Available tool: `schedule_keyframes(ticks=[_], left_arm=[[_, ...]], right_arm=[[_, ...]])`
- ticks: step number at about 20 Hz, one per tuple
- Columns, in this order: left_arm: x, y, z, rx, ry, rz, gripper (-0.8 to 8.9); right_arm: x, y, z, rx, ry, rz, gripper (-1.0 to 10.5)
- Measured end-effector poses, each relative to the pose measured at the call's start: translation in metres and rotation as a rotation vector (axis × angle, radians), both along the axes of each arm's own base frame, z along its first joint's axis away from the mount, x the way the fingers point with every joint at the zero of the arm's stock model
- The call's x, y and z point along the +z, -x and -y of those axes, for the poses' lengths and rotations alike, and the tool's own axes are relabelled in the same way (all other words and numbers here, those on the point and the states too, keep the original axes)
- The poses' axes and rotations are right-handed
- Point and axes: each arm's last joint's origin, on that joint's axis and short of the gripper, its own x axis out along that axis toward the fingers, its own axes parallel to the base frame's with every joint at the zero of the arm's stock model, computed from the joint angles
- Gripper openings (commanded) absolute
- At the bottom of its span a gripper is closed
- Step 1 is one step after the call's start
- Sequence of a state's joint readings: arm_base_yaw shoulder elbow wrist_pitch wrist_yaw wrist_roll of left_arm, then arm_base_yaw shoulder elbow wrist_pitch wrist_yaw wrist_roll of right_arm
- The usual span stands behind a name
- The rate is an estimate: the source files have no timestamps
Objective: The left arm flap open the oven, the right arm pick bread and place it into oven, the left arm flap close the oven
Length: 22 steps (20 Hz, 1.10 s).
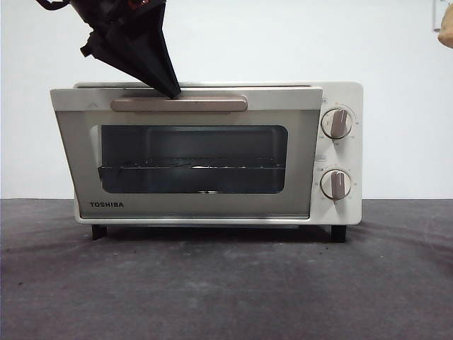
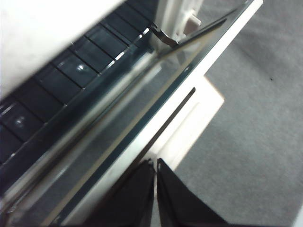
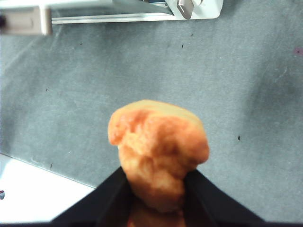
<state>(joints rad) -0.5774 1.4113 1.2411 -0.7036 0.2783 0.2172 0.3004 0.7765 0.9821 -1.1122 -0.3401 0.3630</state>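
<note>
The cream-white TOSHIBA oven (image 1: 340,95) stands in the middle of the table. Its glass door (image 1: 191,159) is tilted forward at the top, a little way open. My left gripper (image 1: 172,91) comes down from the upper left, its shut tip just behind the tan handle (image 1: 178,104). In the left wrist view the shut jaws (image 2: 155,163) sit at the door's top edge (image 2: 142,137), with the gap into the oven beside it. My right gripper (image 3: 156,177) is shut on the golden-orange bread (image 3: 158,142), held high above the table. The bread shows at the front view's top right edge (image 1: 446,30).
The dark grey table (image 1: 226,283) stretches in front of the oven. Two round knobs (image 1: 336,124) sit on the oven's right side. A wire rack (image 1: 191,166) shows through the glass. The right wrist view shows the oven's front (image 3: 199,7) along the top and a white strip (image 3: 28,194) at the table's edge.
</note>
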Motion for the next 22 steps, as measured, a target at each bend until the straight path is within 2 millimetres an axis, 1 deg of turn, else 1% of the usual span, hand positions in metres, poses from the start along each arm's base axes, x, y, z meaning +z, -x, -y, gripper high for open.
schedule_keyframes(ticks=[3, 7, 11, 13, 19, 22], left_arm=[[-0.007, 0.012, -0.002, 0.006, -0.009, 0.010, 0.15], [-0.019, 0.032, -0.017, 0.068, -0.003, 0.034, 0.15], [-0.044, 0.048, -0.026, 0.097, 0.019, 0.000, 0.15], [-0.054, 0.052, -0.024, 0.096, 0.017, -0.029, 0.15], [-0.054, 0.055, -0.018, 0.104, 0.023, -0.019, 0.15], [-0.060, 0.059, -0.013, 0.108, 0.022, -0.019, 0.15]], right_arm=[[-0.001, 0.001, 0.000, 0.000, 0.003, -0.011, 1.3], [-0.001, 0.001, 0.000, 0.000, 0.004, -0.012, 1.3], [-0.001, 0.001, 0.000, -0.001, 0.006, -0.011, 1.3], [-0.001, 0.001, 0.000, -0.001, 0.006, -0.011, 1.3], [-0.001, 0.001, 0.000, -0.001, 0.006, -0.011, 1.3], [-0.001, 0.001, 0.000, -0.001, 0.006, -0.011, 1.3]])
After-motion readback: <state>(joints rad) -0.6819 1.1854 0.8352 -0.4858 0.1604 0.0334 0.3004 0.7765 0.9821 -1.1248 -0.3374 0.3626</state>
